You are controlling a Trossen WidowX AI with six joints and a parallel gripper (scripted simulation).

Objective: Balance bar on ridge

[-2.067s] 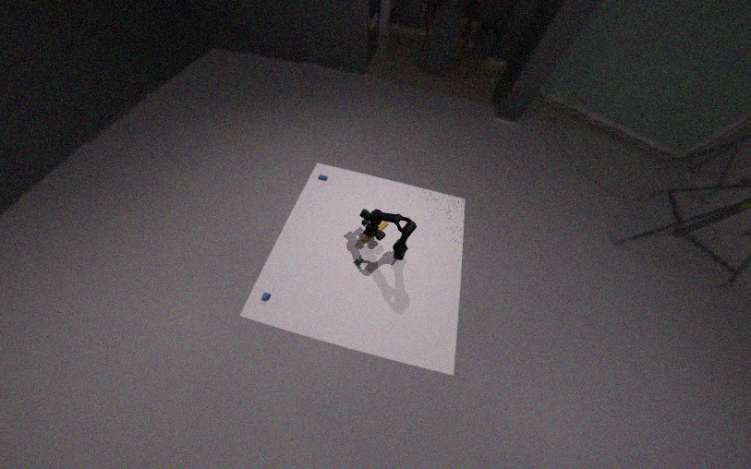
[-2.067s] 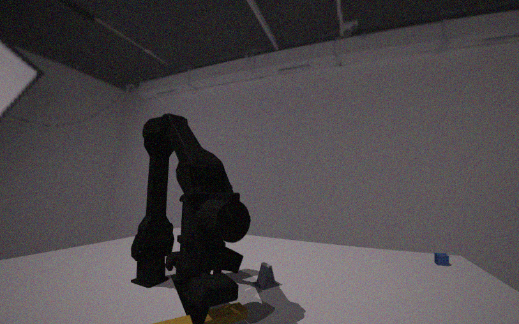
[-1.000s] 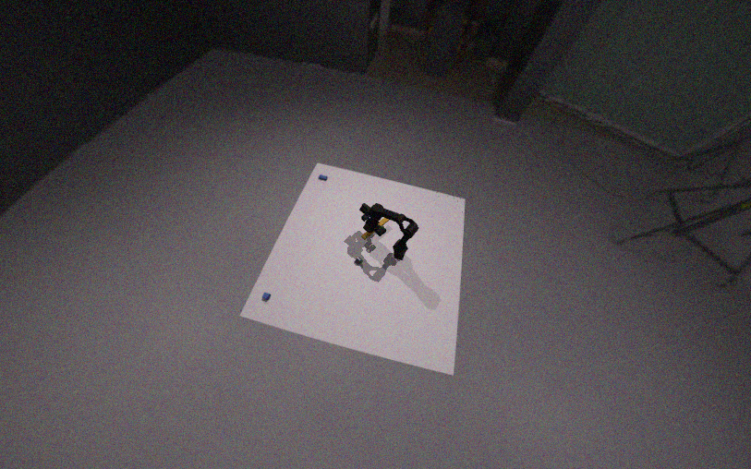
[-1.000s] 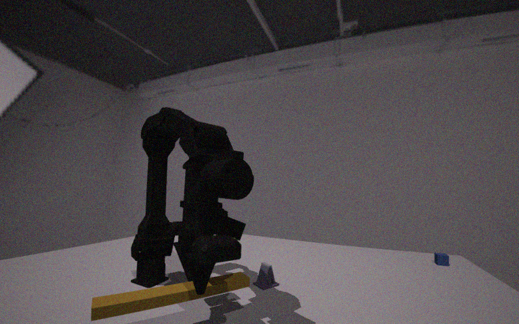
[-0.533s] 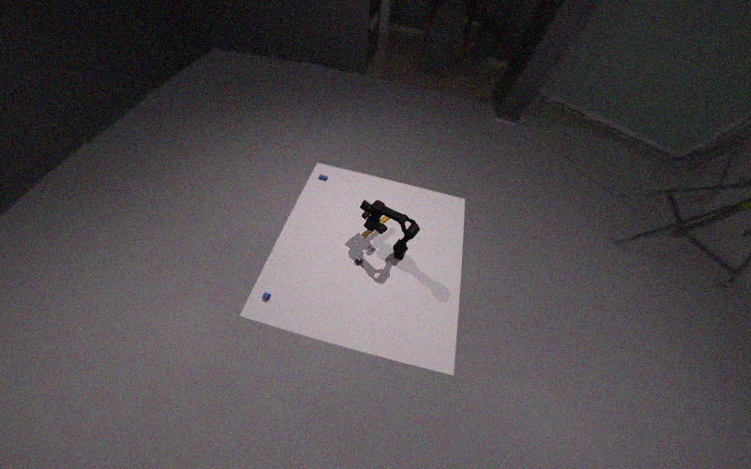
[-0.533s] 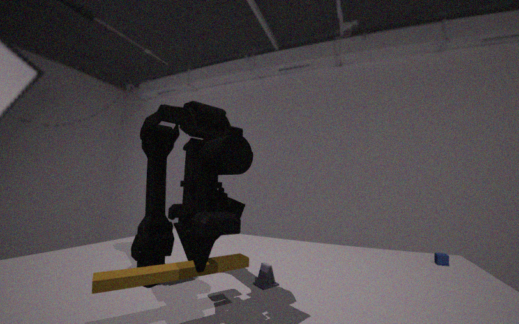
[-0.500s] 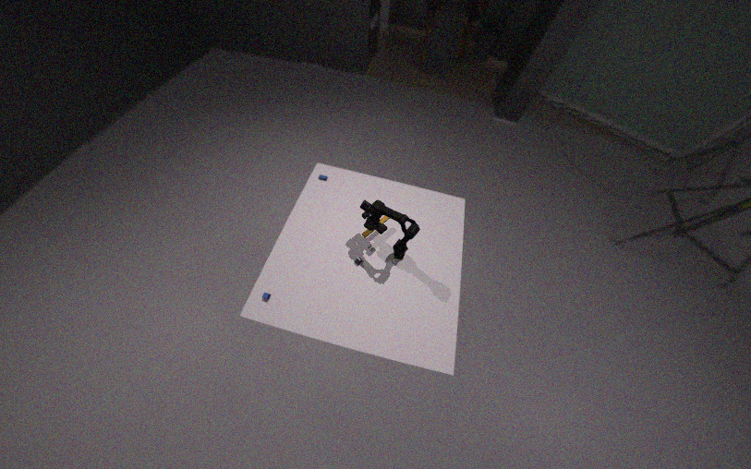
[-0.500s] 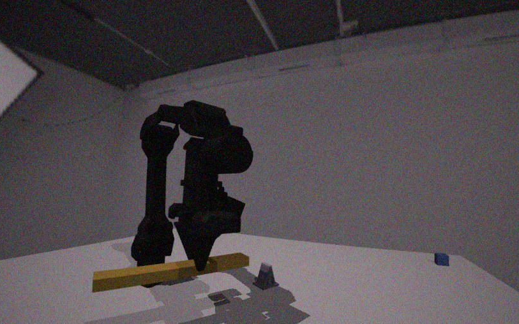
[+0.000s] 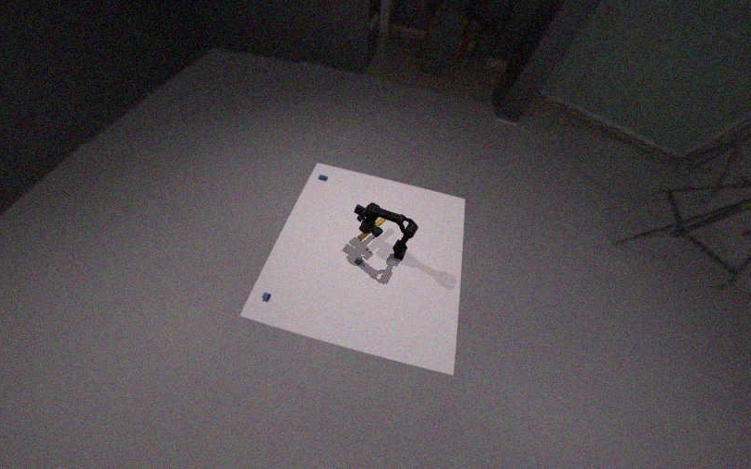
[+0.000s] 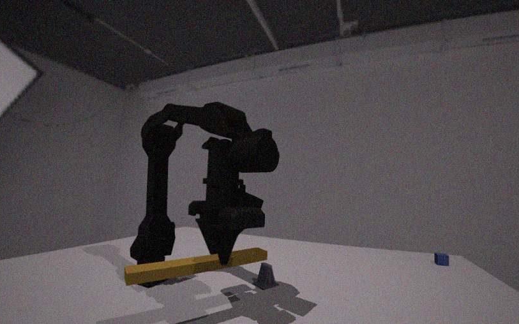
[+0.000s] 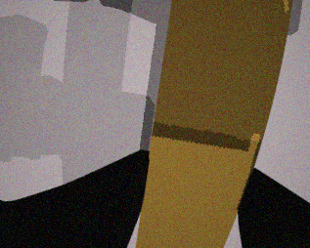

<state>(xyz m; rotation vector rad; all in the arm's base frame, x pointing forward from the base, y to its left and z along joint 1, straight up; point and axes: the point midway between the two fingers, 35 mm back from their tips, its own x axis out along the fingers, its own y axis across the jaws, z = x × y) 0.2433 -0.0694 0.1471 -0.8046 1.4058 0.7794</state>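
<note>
The long yellow bar [image 9: 380,222] [image 10: 160,270] [image 11: 199,195] is held off the table [image 9: 413,338] [image 10: 374,281], with its shadow apart from it. My gripper [image 10: 220,259] [image 11: 195,171] points down and is shut on the bar, a finger on each long side. In the wrist view the bar runs up between the black fingers. The small dark ridge [image 9: 358,261] [image 10: 269,277] stands on the table, narrow at the top, to the right of the gripper in the exterior view. The bar is not over the ridge. Whether the bar is exactly level is hard to tell.
One blue block [image 9: 322,177] lies near the table's far left corner, and another blue block [image 9: 266,296] near its near left corner. One blue block [image 10: 441,259] shows at the right in the exterior view. The arm's shadow falls around the ridge.
</note>
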